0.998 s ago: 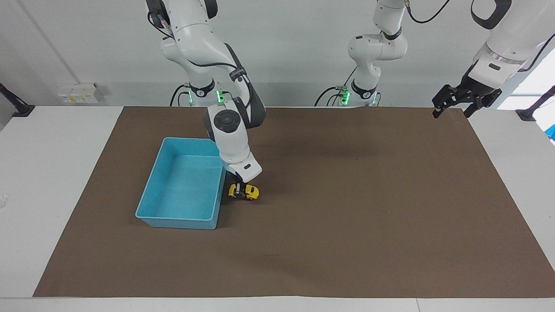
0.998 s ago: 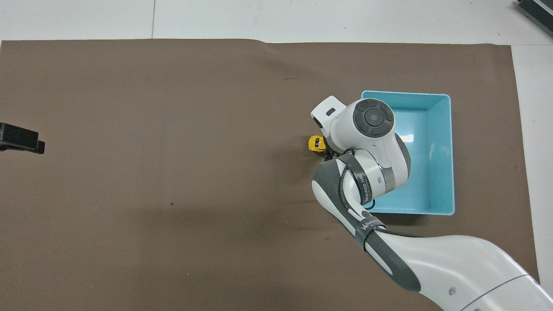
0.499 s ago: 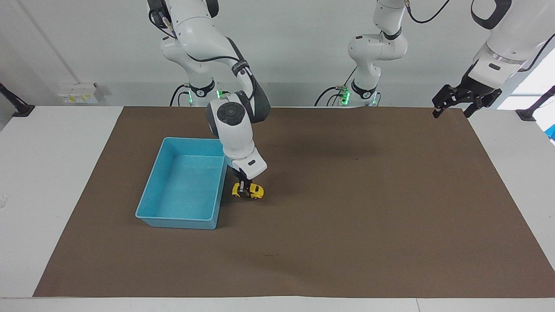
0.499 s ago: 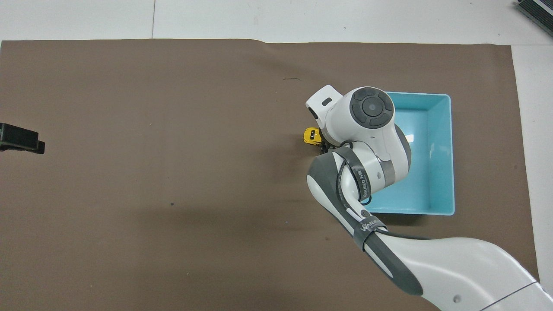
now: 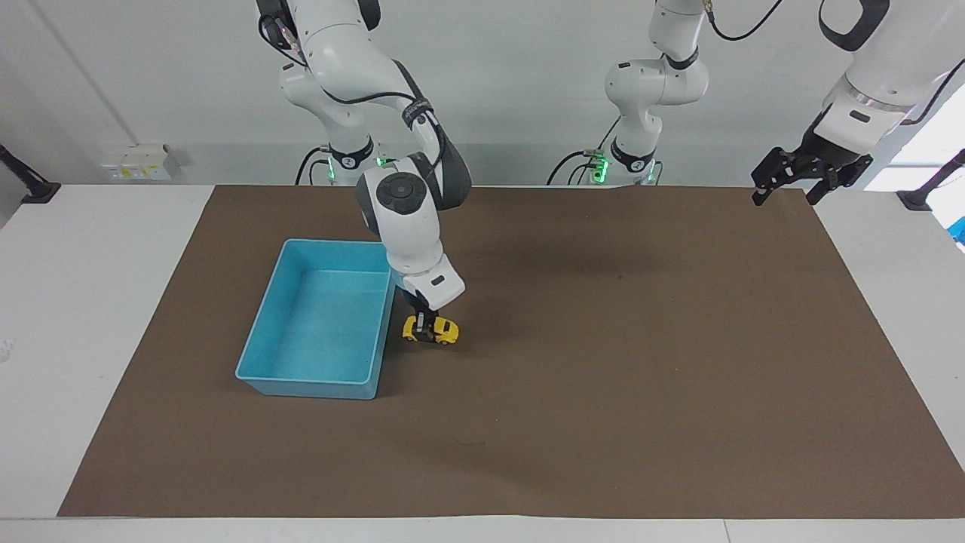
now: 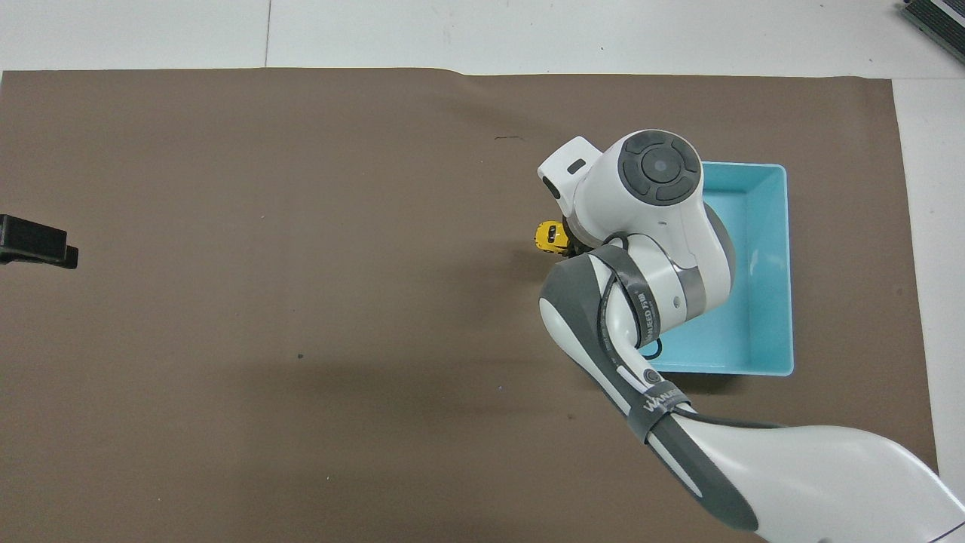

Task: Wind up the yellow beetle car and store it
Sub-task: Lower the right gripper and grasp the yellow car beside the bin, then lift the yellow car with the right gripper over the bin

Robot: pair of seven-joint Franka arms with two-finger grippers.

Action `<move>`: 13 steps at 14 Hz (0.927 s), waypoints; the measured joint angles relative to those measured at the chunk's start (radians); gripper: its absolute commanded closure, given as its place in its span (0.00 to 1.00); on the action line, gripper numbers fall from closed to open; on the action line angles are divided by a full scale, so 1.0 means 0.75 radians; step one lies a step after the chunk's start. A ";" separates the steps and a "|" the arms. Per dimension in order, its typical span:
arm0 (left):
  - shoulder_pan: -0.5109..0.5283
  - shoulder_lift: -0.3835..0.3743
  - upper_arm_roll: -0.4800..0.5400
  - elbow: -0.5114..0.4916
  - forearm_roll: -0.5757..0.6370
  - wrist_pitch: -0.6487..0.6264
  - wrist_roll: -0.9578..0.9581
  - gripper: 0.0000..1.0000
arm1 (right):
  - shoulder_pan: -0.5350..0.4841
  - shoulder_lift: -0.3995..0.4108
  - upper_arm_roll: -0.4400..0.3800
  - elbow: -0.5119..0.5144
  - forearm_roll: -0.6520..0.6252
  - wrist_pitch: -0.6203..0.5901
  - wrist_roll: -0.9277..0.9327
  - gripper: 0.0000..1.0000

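Note:
The yellow beetle car (image 5: pixel 433 331) is held above the brown mat, right beside the light blue bin (image 5: pixel 309 389), on the side toward the left arm's end. My right gripper (image 5: pixel 424 327) points straight down and is shut on the yellow beetle car. The wheels do not touch the mat. From overhead only one end of the yellow beetle car (image 6: pixel 547 236) shows; the right wrist hides the rest and part of the bin (image 6: pixel 788 264). My left gripper (image 5: pixel 784 197) waits open and empty, high over the mat's corner at the left arm's end.
The brown mat (image 5: pixel 603 392) covers most of the white table. The bin holds nothing that I can see. The left gripper's tip (image 6: pixel 38 245) shows at the edge of the overhead view.
The right gripper and the car have moved up. The left arm has not moved.

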 measured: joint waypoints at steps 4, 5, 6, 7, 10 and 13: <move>0.000 0.000 0.000 0.000 0.000 0.000 0.000 0.00 | -0.011 -0.043 -0.003 0.001 -0.002 -0.058 -0.029 0.94; 0.000 0.000 0.000 0.000 0.000 0.000 0.000 0.00 | -0.016 -0.058 -0.005 0.001 -0.002 -0.077 -0.043 0.94; 0.000 0.000 0.000 0.000 0.000 0.000 0.000 0.00 | -0.022 -0.075 -0.008 0.001 -0.002 -0.096 -0.051 0.94; 0.000 0.000 0.000 0.000 0.000 0.000 0.000 0.00 | -0.031 -0.094 -0.009 0.001 -0.002 -0.115 -0.067 0.94; 0.000 0.000 0.000 0.000 0.000 0.000 0.000 0.00 | -0.067 -0.119 -0.012 -0.003 -0.002 -0.150 -0.144 0.94; 0.000 0.000 0.000 0.000 0.000 0.000 0.000 0.00 | -0.095 -0.135 -0.015 -0.031 -0.002 -0.186 -0.149 0.94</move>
